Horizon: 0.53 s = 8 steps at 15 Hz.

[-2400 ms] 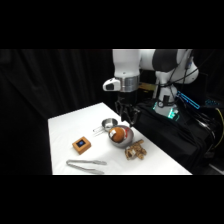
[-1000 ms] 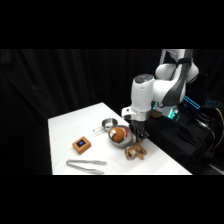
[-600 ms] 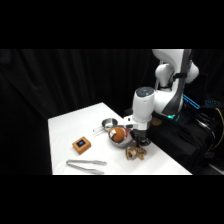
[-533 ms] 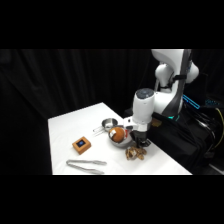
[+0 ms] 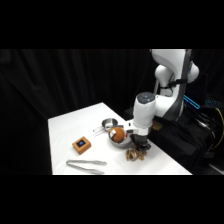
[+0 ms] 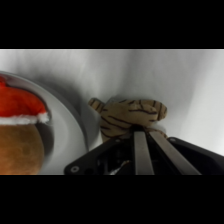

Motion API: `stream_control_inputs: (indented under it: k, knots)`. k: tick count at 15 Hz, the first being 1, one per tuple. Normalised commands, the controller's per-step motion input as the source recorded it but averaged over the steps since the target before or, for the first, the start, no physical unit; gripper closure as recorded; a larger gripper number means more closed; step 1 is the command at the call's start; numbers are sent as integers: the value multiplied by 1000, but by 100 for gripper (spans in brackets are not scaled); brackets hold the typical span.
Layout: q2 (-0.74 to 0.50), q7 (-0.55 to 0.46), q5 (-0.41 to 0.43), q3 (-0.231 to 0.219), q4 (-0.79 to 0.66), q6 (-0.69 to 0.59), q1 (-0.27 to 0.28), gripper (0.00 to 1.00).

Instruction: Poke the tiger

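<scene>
On the left of the white table [image 5: 65, 127] lie the metal tongs [image 5: 86, 165], with the orange block [image 5: 82, 145] just behind them. Further right stand a small cup [image 5: 107, 124] and the metal bowl [image 5: 116, 141], which holds a brown ball [image 5: 117, 133] — in the wrist view the same bowl [image 6: 70, 125] shows a red-and-white band on what is in it, though I cannot tell what that band belongs to. Just beside the bowl, toward the table's near right edge, sits the tiger [image 6: 127, 117], a lumpy tan toy with dark stripes. The pincer [image 5: 140, 146] is down on it, its two fingers drawn together with the tips against the tiger's back — closed, gripping nothing.

The tiger looks light and probably soft, so a push is likely to dent it or slide it toward the bowl. A poke suits the broad middle of its back, not the ears.
</scene>
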Motion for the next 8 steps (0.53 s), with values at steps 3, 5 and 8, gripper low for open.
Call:
stream_control_inputs:
  k: [3,5,8]
  knots:
    - [-429,120,-64,-51,-108,-356,36,97]
    - [-527,72,-32,26,-97,-471,-46,96]
    - [-514,76,-27,80,-43,-511,-85,71]
